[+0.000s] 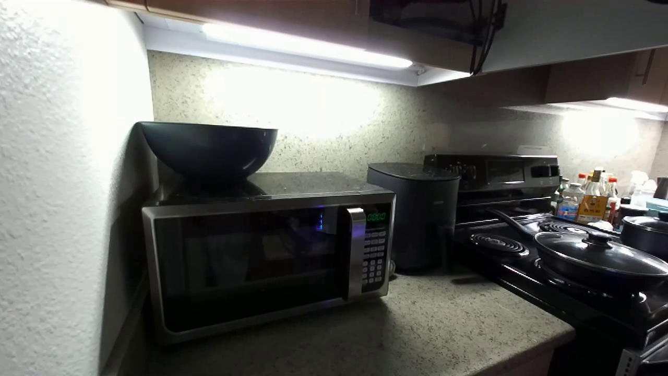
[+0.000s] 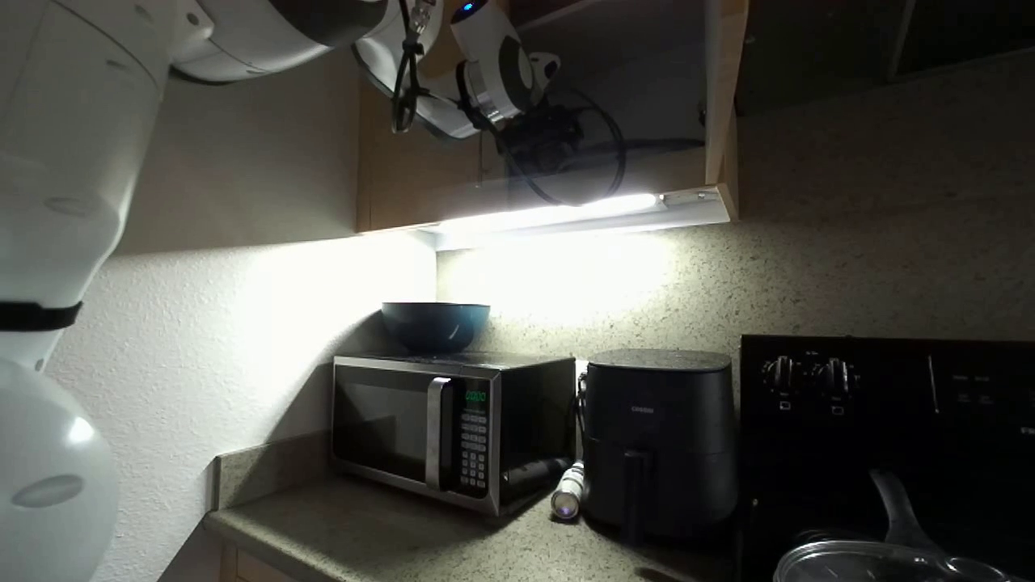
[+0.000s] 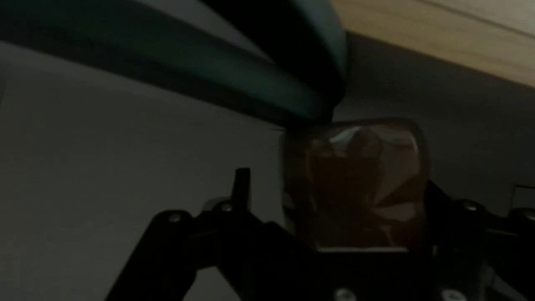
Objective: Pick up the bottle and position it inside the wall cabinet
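The wall cabinet (image 2: 433,182) hangs above the microwave with its dark interior showing; its underside light strip and front (image 1: 313,18) show in both exterior views. My gripper (image 2: 554,141) is at the cabinet's opening, dark and small there. In the wrist view my gripper (image 3: 336,177) has its fingers apart around the bottle (image 3: 359,188), a clear rounded body with reddish-brown contents seen close up. A gap shows between the left finger and the bottle; the right finger is against or just behind its side. The bottle is hidden in both exterior views.
A dark green-edged thing (image 3: 188,71) lies against the bottle's far side, near a wooden edge (image 3: 439,42). An open cabinet door (image 2: 724,89) stands to the right. Below are a microwave (image 2: 412,428), a bowl (image 2: 437,325), an air fryer (image 2: 659,444) and a whitish cylinder (image 2: 568,490).
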